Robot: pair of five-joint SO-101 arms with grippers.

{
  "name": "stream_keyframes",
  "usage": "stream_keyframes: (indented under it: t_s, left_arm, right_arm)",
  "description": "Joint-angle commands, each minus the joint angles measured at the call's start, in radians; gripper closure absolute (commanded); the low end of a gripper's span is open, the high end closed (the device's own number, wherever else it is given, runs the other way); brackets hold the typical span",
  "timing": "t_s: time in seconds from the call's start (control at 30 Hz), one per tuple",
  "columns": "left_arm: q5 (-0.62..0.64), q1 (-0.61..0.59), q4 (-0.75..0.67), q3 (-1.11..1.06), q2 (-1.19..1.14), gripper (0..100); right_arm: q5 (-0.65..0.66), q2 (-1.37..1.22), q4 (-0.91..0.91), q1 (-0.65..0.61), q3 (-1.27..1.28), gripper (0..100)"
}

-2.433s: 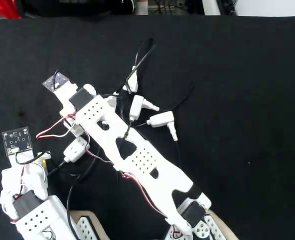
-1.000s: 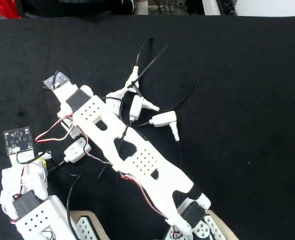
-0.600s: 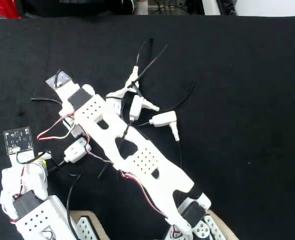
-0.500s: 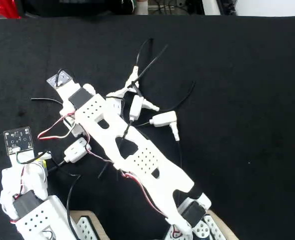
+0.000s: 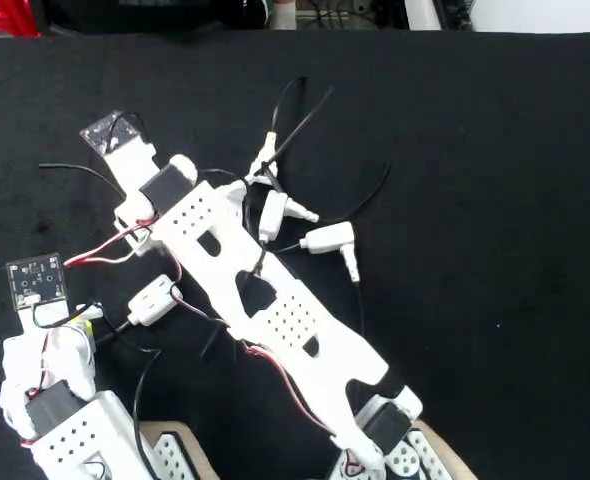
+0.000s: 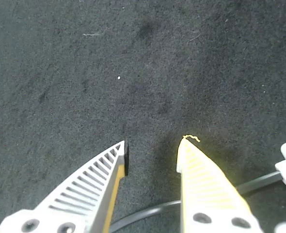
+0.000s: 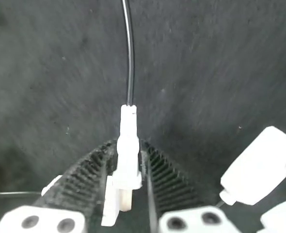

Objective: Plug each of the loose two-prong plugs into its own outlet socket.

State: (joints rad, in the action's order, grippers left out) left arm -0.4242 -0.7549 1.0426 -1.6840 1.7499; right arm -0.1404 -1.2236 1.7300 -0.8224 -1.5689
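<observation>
Movement on the right arm (image 5: 275, 310), which I am running diagonally across the black surface (image 5: 475, 150): over the last couple of seconds its wrist has swung farther out toward the far left corner. A black cord (image 5: 75, 175) is now trailing across the cloth there, where none lay before. The right tool (image 7: 129, 144) is clenching a slim white plug (image 7: 127, 124) between both ribbed fingers, with the plug's cord running straight away from the tips. I am reading this as the plug being drawn clear of the tangle with its cord dragging behind, not yet lined up with any socket.

The left tool (image 6: 153, 144) is hanging released over bare cloth near the left edge, with nothing between its spread fingers, and a black cable (image 6: 148, 213) is passing beneath it.

Mid-surface, three more white pieces, at least two of them sockets with plugs already in, are lying among crossed cords. One (image 5: 272, 213) is lying just beside the right arm. Another (image 5: 325, 238) is trailing its plug's cord toward the near edge. A smaller one (image 5: 265, 155) is sitting farther back. A white block (image 5: 153, 298) on a cord is resting between the two arms. I am taking it for a socket from the slots in its face.

By my judgement, one plug is in hand and others are already seated. The held plug is going to need turning toward a socket opening next, and the trailing cord is risking a snag on the others.
</observation>
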Motion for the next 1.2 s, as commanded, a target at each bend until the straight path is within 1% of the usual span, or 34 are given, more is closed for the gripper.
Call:
stream_keyframes:
  t_s: [0.0, 0.1, 0.27, 0.4, 0.63, 0.9, 0.97, 1.03, 1.17]
  left_arm:
    - [-0.008, 0.018, 0.006, -0.019, 0.000, 82]
    - [-0.008, 0.047, 0.006, -0.019, 0.000, 82]
    - [-0.011, 0.050, 0.006, -0.019, 0.000, 82]
    - [-0.011, 0.050, 0.006, -0.019, -0.002, 82]
    - [-0.011, 0.050, 0.006, -0.019, -0.003, 82]
    - [-0.006, 0.056, 0.006, -0.019, 0.003, 82]
    - [-0.006, 0.056, 0.006, -0.019, 0.005, 82]
    - [-0.006, 0.056, 0.006, -0.015, 0.005, 82]
    - [-0.006, 0.061, -0.002, -0.012, 0.005, 82]
  right_arm:
    - [0.025, 0.047, 0.038, 0.000, -0.105, 98.8]
    - [0.052, 0.107, 0.038, 0.003, -0.088, 98.8]
    - [0.052, 0.259, 0.040, 0.032, -0.041, 98.8]
    - [0.052, 0.412, 0.040, 0.032, 0.101, 98.8]
    - [0.054, 0.739, 0.035, 0.032, 0.642, 98.8]
    - [0.055, 1.139, 0.006, 0.028, 1.158, 98.7]
    - [0.055, 1.247, -0.051, 0.028, 1.302, 98.7]
    - [0.054, 1.365, -0.144, 0.028, 1.471, 98.7]
    - [0.048, 1.624, -0.428, 0.028, 1.865, 98.7]
